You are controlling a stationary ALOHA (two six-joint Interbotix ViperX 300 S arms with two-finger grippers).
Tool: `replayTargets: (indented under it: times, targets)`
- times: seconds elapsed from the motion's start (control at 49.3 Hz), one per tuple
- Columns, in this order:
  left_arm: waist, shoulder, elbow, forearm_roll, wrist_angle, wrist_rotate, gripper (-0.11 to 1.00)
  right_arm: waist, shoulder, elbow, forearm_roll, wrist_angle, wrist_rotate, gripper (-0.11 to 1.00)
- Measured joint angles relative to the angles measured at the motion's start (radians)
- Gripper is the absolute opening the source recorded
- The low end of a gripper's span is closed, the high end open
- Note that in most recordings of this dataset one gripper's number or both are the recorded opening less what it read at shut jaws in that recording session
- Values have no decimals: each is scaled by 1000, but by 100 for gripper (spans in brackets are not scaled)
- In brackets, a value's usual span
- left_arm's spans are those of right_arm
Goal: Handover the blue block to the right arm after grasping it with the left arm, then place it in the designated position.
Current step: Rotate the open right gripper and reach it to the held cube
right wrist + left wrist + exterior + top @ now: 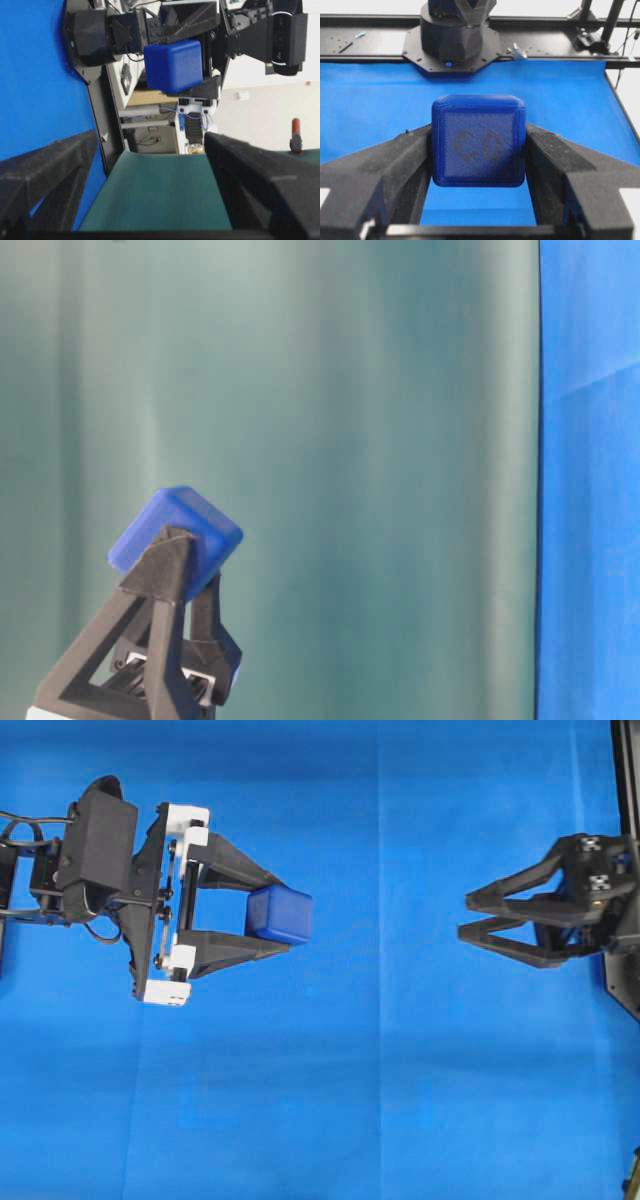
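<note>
The left arm's white-mounted black pincer (275, 918) clamps the small dark-blue plastic cube (279, 914) at its fingertips, raised clear of the bright blue cloth worktop (380, 1100), leaving most of the cube exposed, apparently so the other arm can take it; the right arm's all-black pincer (468, 917) gapes wide, well apart, facing it; no designated position is visible, and the cube's faint embossing reads roughly 'CO'.

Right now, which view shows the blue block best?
The left wrist view: the blue block fills the centre, embossed face toward the camera, clamped between the left claw fingers. Overhead shows it small from above, table-level shows one tilted corner, the right wrist view shows it farther off.
</note>
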Motion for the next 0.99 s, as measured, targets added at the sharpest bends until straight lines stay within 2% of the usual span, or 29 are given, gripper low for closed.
replayTargets:
  times: [0.994]
  targets:
    - [0, 2, 0, 0, 0, -2, 49, 0, 508, -426, 0, -25, 2, 95]
